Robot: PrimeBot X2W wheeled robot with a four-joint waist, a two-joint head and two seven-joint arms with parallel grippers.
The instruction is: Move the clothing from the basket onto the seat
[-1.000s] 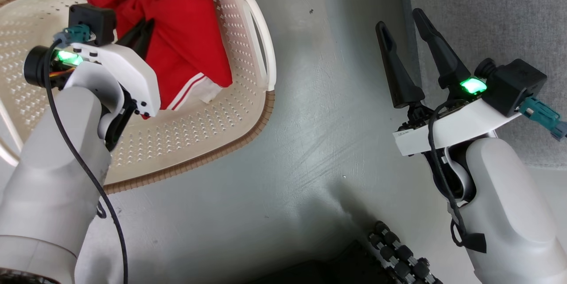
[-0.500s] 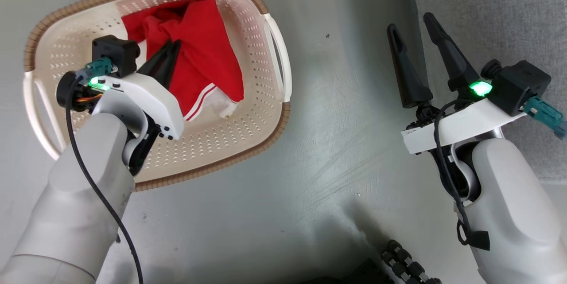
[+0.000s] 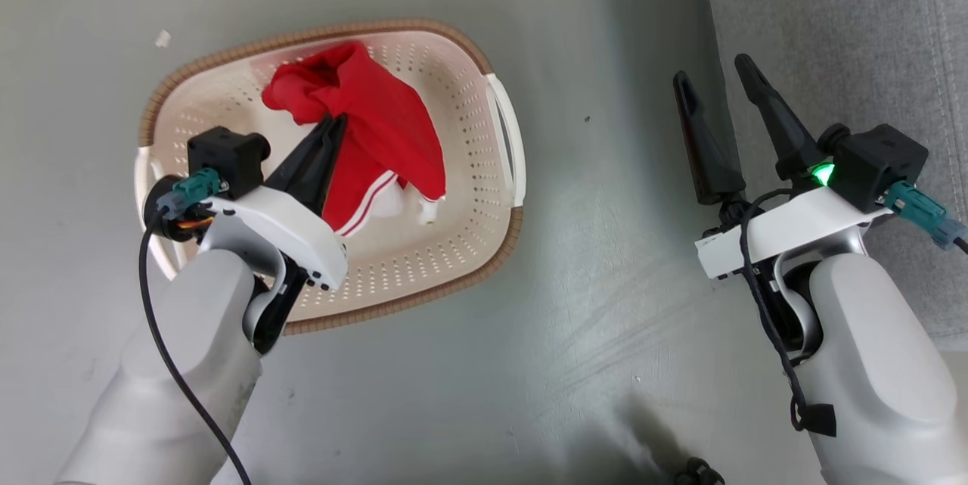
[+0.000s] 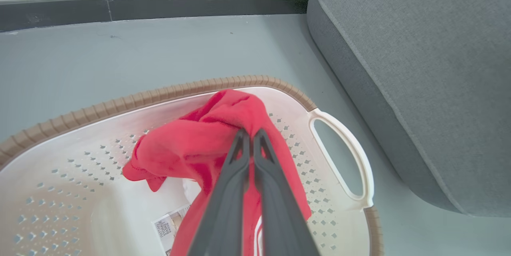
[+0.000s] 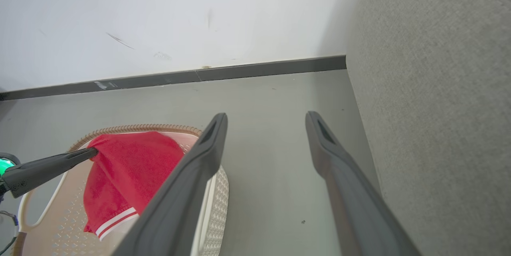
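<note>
Left gripper (image 4: 248,133) pinching red clothing (image 4: 187,148), right gripper (image 5: 266,115) spread, basket (image 4: 119,102) label (image 4: 169,226) unreadable.

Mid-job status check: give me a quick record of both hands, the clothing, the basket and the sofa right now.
left hand: shut on the red clothing, above the basket
right hand: open, empty, by the edge of the sofa
red clothing: pinched at a top fold, white-striped hem hanging inside the basket
basket: on the floor, to the left of the sofa
sofa: no clothing on the visible part
task: not done
</note>
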